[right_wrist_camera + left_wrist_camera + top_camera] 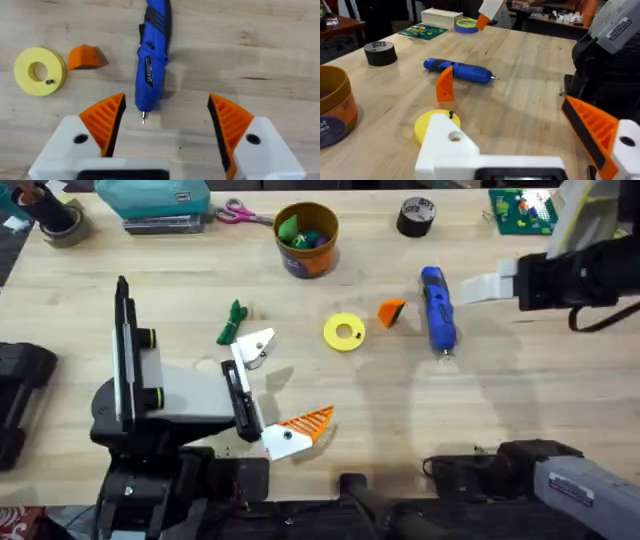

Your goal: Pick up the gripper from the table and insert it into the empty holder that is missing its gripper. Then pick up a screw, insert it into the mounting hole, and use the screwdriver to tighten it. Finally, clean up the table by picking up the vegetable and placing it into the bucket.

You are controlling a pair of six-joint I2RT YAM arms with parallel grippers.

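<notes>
The loose orange wedge [391, 311] [445, 85] [86, 56] lies between a yellow disc [344, 332] and the blue screwdriver [437, 308] [152, 55]. My left gripper [290, 385] [520, 130] is open. One finger is the bare white holder [258, 348] [450, 145] and the other carries an orange pad. A small screw [451, 115] [48, 81] sits on the disc. My right gripper [475, 290] [165, 120] hovers open just over the screwdriver's tip end. The green vegetable [232, 323] lies beside the holder. The orange bucket [306, 238] [335, 105] stands at the back.
Along the back edge are a black tape roll [416, 217] [380, 52], scissors [240, 215], a teal case [155, 200] and a green circuit board [522, 210]. Green and blue items lie in the bucket. Bare wood stretches in front of the screwdriver.
</notes>
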